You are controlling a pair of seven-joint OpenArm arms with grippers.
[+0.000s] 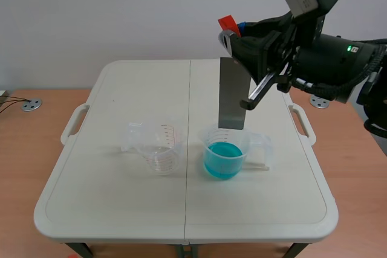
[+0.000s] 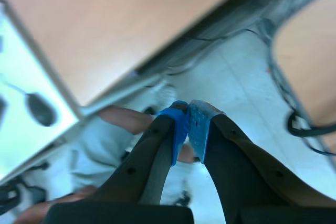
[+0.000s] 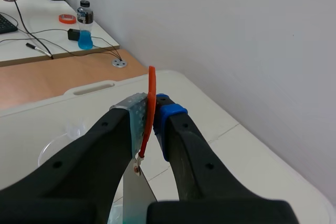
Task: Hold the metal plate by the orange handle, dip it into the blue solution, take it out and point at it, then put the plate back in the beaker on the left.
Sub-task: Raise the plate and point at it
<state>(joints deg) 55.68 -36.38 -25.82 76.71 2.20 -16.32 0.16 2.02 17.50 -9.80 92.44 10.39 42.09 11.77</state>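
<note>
Your empty beaker (image 1: 156, 146) sits left of the filled beaker (image 1: 225, 156) on the table (image 1: 121, 200). The plate (image 1: 231, 92) hangs above the latter.

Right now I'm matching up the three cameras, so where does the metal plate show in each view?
Scene view: the metal plate hangs upright from the right pincer, right of centre, its lower edge at the blue-solution beaker.
Left wrist view: not in it.
Right wrist view: the metal plate hangs just under the pincer that holds it.
Shared landmark: the orange handle, seen in the scene and right wrist views.
</note>
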